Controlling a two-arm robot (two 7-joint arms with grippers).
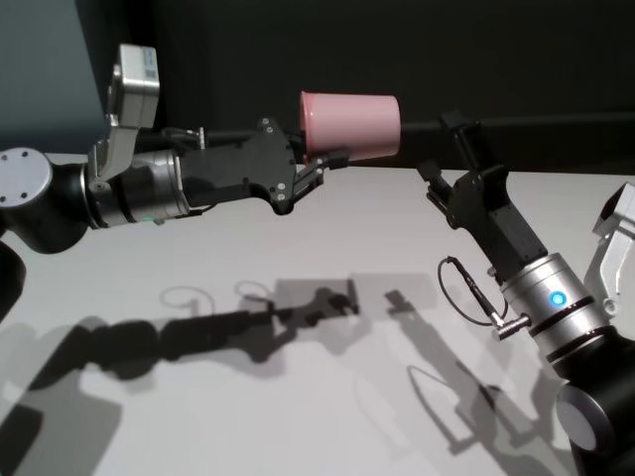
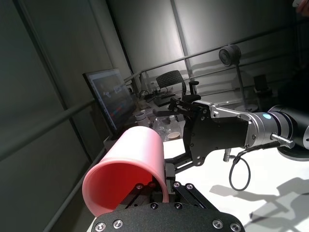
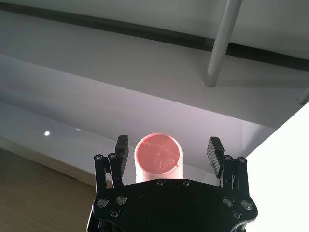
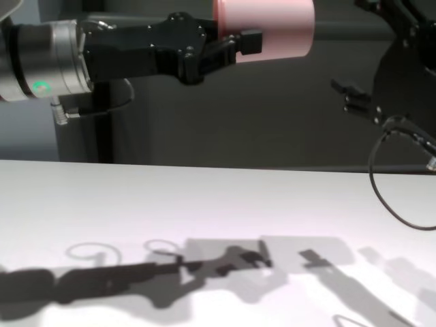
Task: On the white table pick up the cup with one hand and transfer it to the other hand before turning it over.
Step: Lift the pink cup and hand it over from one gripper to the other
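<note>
Your left gripper [image 1: 322, 164] holds the pink cup [image 1: 352, 126] lying on its side in the air, well above the white table [image 1: 327, 258] and toward its far edge. The fingers [image 4: 238, 42] are closed on the cup's wall near the rim, one finger outside and the other reaching into the mouth, as the left wrist view shows around the open rim of the cup [image 2: 126, 169]. The mouth faces back along your left arm; the flat base points toward your right side.

Your right gripper [image 1: 448, 164] stands just beside the base end of the cup, raised over the table's right half, with its jaws spread wide and not touching the cup. In the right wrist view the two fingertips [image 3: 121, 144] sit on either side of the round base of the cup [image 3: 159, 158], with a clear gap on each side. A thin black cable [image 1: 466, 288] loops from the right wrist.

Shadows of both arms fall across the tabletop toward its near edge.
</note>
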